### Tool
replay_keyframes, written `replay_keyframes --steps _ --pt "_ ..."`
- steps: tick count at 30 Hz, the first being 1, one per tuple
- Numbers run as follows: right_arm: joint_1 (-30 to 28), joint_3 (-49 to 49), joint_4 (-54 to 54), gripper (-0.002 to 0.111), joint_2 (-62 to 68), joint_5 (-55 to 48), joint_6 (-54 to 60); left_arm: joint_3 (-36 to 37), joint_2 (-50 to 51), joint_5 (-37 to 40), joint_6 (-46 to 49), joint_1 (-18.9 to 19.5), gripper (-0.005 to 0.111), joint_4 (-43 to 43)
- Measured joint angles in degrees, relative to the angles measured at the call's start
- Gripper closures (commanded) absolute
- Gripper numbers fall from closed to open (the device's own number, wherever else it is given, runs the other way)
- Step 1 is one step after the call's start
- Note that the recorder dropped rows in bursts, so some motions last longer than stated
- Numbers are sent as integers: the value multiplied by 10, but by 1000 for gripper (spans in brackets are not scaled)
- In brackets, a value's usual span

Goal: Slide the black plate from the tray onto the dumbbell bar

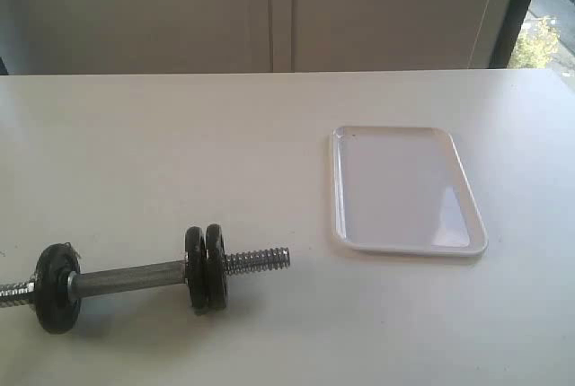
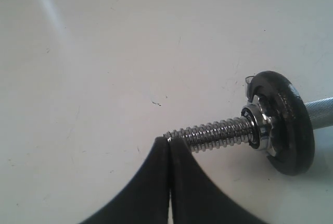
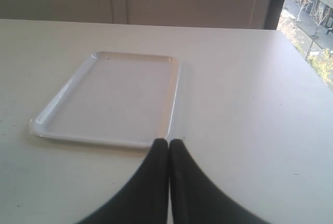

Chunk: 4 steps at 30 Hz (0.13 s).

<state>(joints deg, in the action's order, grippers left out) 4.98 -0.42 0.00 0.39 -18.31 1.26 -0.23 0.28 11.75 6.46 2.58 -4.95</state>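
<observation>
Black round iron plate [image 1: 216,266] sits on the silver-grey steel dumbbell bar [image 1: 130,276], against a second black disc [image 1: 195,269]. I note the left gripper [image 2: 169,141] pressed together beside the bar's threaded end, and the right gripper [image 3: 169,141] likewise together, near the white rectangular plastic tray [image 3: 114,99].

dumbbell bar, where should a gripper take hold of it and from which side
Take the dumbbell bar by its plain grey middle, between the single black disc and the pair of discs, coming from above with jaws across the rod. It lies level on the table, and the discs seem to hold that stretch just clear, leaving room for fingers.
</observation>
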Motion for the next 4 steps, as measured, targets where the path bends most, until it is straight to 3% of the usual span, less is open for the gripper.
replay_keyframes --steps 4 --pt "0 0 0 108 0 0 0 0 0 0 0 0 107 0"
